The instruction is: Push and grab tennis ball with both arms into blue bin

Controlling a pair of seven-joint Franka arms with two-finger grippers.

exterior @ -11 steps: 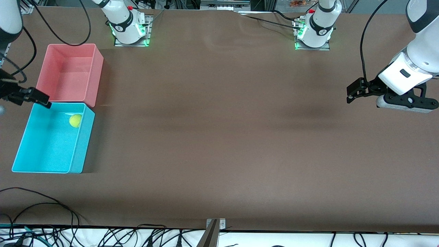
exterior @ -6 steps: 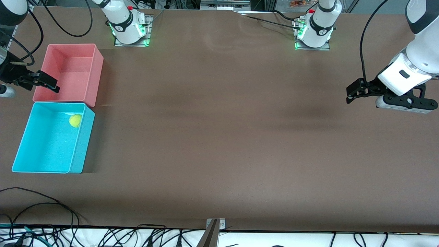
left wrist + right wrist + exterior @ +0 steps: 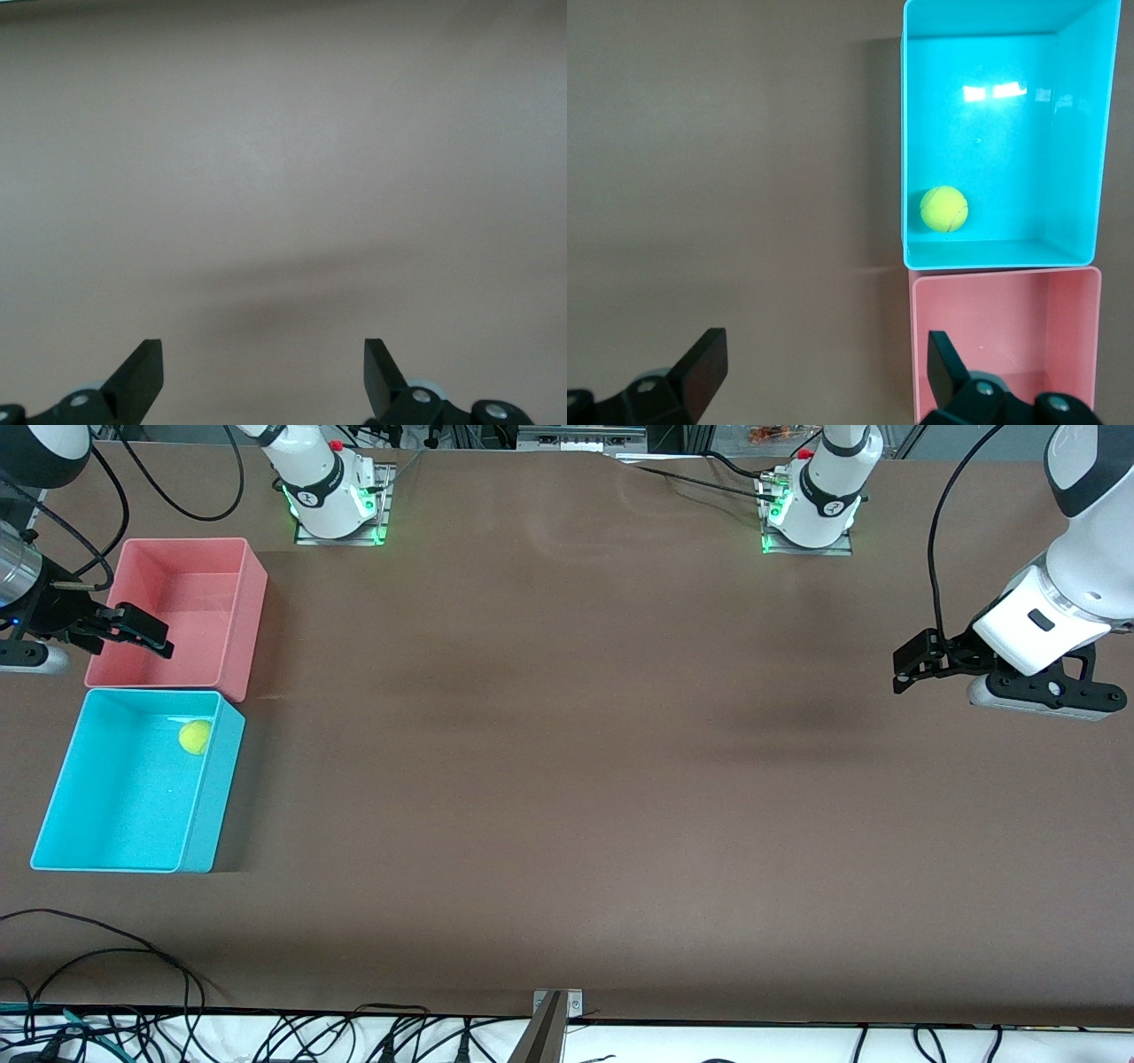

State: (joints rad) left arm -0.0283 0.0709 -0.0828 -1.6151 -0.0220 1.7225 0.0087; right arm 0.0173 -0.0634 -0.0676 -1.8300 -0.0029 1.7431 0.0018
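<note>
The tennis ball (image 3: 195, 737) lies in the blue bin (image 3: 106, 841), in the corner next to the pink bin (image 3: 252, 615), which touches it on the side farther from the camera. My right claw (image 3: 142, 632) hangs open over bare table beside the bins. My left claw (image 3: 912, 664) hovers open over bare table (image 3: 567, 779) at its own end.
</note>
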